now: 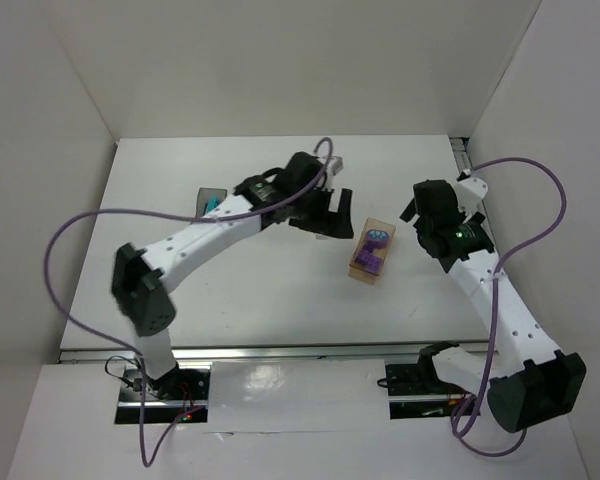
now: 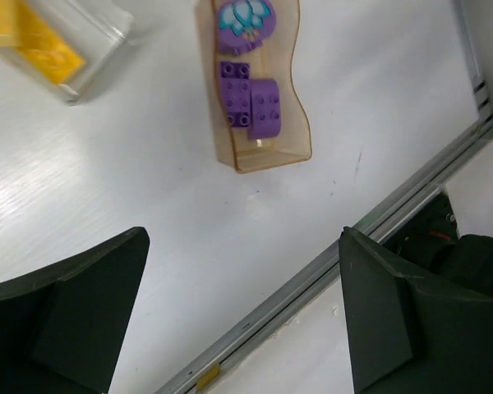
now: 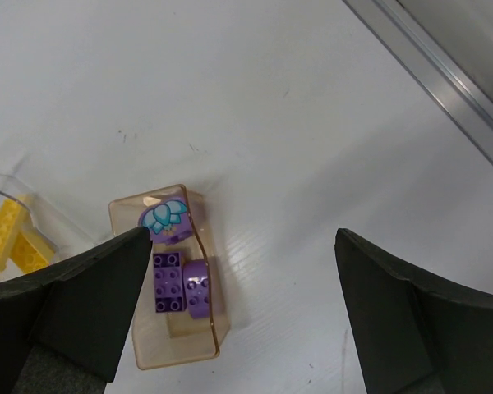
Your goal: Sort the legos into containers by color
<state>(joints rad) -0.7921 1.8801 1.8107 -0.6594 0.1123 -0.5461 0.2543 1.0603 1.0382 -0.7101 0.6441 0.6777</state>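
Note:
A tan see-through container stands mid-table and holds three purple legos. It also shows in the left wrist view and the right wrist view, with the purple legos inside. A clear container holds yellow legos; in the top view my left arm hides it. A dark grey container at the back left holds a teal lego. My left gripper is open and empty, left of the tan container. My right gripper is open and empty, to its right.
White walls enclose the table on three sides. A metal rail runs along the table's edge. Purple cables loop from both arms.

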